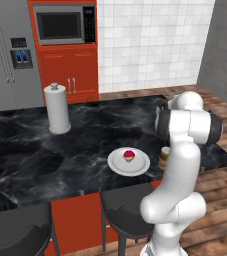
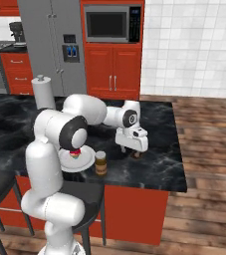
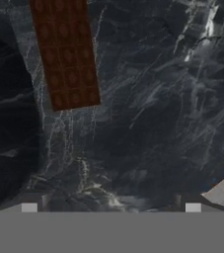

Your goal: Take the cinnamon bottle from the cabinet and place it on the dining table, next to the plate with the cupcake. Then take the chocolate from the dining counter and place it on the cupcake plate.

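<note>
Your gripper (image 2: 134,152) hangs low over the black marble dining counter (image 1: 85,135), fingers pointing down, on the right part of the counter in the right base view. In the hand view the two finger tips (image 3: 29,207) stand far apart at the bottom corners with bare marble between them, so the jaws are released and grasp nothing. The chocolate (image 3: 66,52), a brown segmented bar, lies flat on the marble at the upper left of the hand view, apart from both tips.

You can see the cinnamon bottle (image 2: 101,163) standing upright just right of the white plate (image 1: 116,165), near the counter's near edge. The cupcake (image 1: 129,155) sits on that plate. A paper towel roll (image 1: 57,108) stands further left and farther back.
</note>
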### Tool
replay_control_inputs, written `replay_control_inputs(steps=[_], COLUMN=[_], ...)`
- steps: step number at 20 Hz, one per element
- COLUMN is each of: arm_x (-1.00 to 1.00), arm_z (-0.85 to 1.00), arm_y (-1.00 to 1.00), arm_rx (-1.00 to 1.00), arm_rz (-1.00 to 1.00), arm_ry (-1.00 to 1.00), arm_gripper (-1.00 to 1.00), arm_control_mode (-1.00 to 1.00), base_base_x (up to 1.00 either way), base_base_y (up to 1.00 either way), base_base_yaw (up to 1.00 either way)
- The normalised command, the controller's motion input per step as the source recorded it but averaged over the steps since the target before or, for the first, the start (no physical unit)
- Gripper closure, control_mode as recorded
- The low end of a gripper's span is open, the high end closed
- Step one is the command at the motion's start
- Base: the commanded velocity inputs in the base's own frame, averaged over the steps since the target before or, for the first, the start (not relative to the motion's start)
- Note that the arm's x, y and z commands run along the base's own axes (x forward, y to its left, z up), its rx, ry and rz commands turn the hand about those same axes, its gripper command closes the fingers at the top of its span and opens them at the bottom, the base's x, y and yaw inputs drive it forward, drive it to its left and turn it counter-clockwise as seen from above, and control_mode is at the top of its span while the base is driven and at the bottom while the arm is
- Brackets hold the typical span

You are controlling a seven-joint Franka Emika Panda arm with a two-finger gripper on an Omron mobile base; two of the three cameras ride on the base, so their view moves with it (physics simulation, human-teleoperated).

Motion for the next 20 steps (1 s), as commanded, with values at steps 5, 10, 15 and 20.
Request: replay_control_inputs(steps=[5,10,15,20], arm_x=[0.29,0.27,0.16,0.17], arm_z=[-0.20,-0.22,-0.16,-0.19], arm_y=[-0.10,-0.06,-0.04,-0.06], arm_rx=[0.00,0.00,0.00,-0.01], arm_rz=[0.00,0.00,0.00,0.00], arm_ry=[0.00,-0.01,-0.06,-0.06], arm_gripper=[-1.00,-1.00,-1.00,-1.00], arm_control_mode=[-1.00,-1.00,-1.00,-1.00], base_base_x=[0.00,0.00,0.00,0.00], base_base_y=[0.00,0.00,0.00,0.00], base_base_yaw=[0.00,0.00,0.00,0.00])
